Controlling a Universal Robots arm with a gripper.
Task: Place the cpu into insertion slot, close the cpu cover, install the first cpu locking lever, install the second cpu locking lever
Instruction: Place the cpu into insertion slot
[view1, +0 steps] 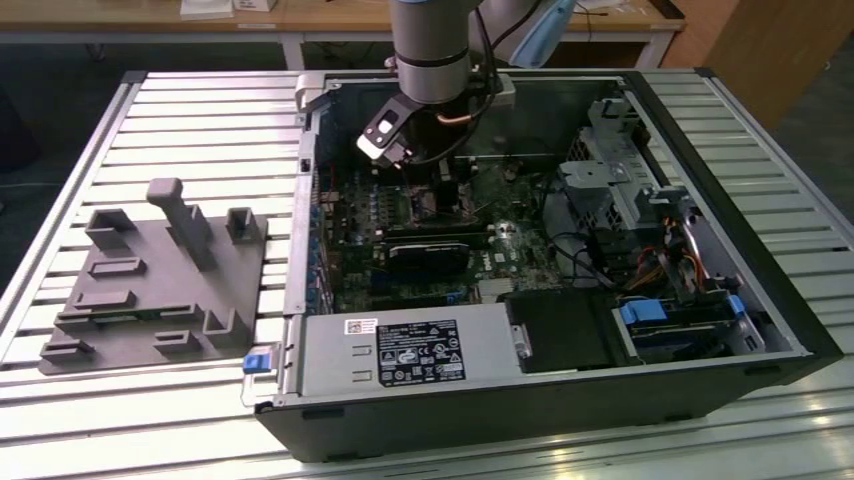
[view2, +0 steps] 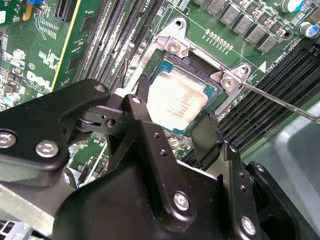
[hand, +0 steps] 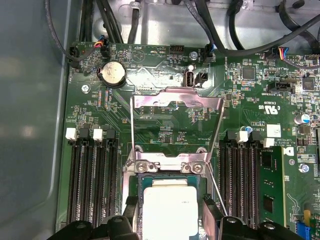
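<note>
The pale silver square cpu (hand: 169, 205) lies flat in the silver-rimmed square insertion slot (view2: 216, 90), far inside the open black computer case (view1: 534, 410). The black fingers (view2: 204, 135) are spread, one just beside each chip edge, gripping nothing. The thin silver cpu cover (hand: 177, 100) is swung open.

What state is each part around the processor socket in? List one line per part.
cpu: seated, face up.
insertion slot: holds the cpu, uncovered.
cpu cover: open, swung back.
one locking lever: unlatched.
other locking lever: unlatched.
gripper: low over the cpu.
</note>
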